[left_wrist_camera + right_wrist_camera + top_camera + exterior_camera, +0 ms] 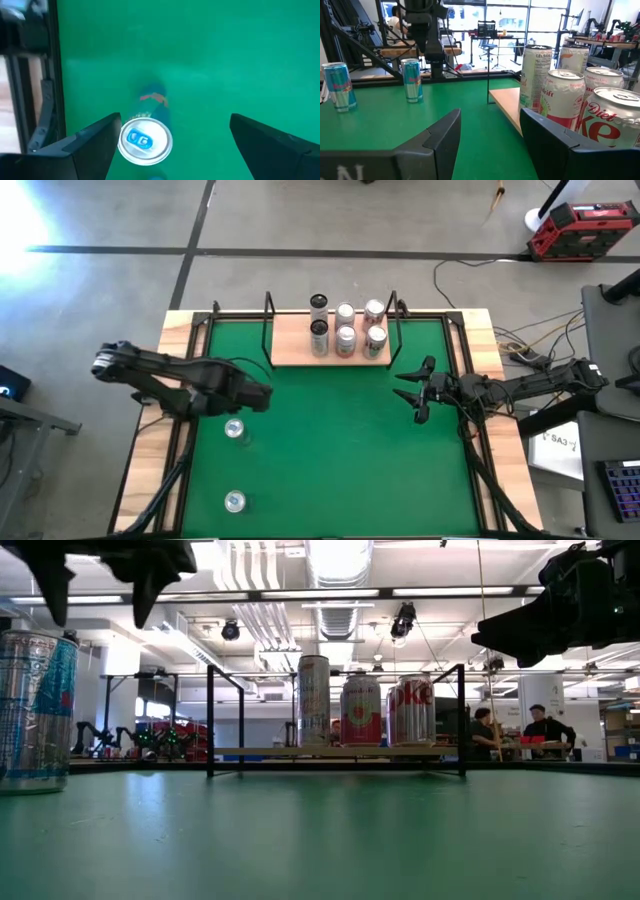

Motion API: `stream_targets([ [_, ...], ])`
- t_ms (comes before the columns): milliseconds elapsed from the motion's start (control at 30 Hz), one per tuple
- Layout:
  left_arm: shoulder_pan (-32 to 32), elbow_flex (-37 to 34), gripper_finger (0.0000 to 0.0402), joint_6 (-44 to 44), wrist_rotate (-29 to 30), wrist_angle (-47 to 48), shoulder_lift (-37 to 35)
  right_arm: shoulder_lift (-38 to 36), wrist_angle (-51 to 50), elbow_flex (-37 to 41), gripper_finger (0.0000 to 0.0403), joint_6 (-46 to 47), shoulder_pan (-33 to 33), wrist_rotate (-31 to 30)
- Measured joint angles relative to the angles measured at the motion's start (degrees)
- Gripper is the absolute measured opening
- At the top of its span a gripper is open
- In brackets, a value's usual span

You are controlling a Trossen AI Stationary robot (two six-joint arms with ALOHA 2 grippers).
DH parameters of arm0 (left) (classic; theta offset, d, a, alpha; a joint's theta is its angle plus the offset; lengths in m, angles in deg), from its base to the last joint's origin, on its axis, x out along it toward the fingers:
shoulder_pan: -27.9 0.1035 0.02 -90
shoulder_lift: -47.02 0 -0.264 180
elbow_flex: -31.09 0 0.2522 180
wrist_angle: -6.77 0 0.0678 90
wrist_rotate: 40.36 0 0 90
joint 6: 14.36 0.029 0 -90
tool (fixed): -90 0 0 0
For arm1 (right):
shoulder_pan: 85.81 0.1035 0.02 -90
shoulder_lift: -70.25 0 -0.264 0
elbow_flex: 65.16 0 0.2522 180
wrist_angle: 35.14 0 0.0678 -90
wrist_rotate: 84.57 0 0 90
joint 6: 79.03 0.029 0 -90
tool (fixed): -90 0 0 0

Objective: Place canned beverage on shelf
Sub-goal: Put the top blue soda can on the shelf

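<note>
- Two slim blue-and-silver cans stand upright on the green worktop [330, 470] at its left side: one can [234, 428] just below the left gripper [262, 396], the other can [234, 501] nearer the front edge.
- Six cans already stand on the shelf [290, 352], the light-wood board with black rod posts at the far middle of the worktop; its left part is bare.
- Thin-walled and rigid while sealed is my judgement of the can under the left arm: probably moderately heavy if full, smooth and slippery on its painted side, and easily dented by a hard squeeze.
- Best hold, as I judge it, is across the round body at about mid-height, fingers on opposite sides, so the tall narrow can does not tip or swing.
- Left arm reaches in from the left edge, its wrist pointing down at the worktop; in the left wrist view the can's top shows between the two dark fingers [95, 137], closer to one of them.
- Its fingers are spread wide, well wider than the can, and hold nothing; they look raised above the can, not around it.
- Right arm comes in from the right edge, its right gripper [418, 392] held raised and level, just right of the shelf's near right corner.
- Its fingers are also spread apart and empty, aimed across the worktop toward the left side.
</note>
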Motion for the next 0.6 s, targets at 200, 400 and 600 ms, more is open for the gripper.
stream_targets([
  [200,-0.6,-6.8,0.0357,-2.3,-3.0,-4.1,-3.5,0.0,0.0,0.0,0.0194,0.0,0.0,0.0],
  [400,-1.0,-10.2,0.0357,-3.8,-4.9,-5.6,-3.5,0.0,-0.1,0.0,0.0194,0.0,0.0,0.0],
  [600,-2.2,-11.5,0.0357,-7.9,-6.1,-6.7,-2.6,0.0,-0.1,0.0,0.0194,0.0,0.0,0.0],
])
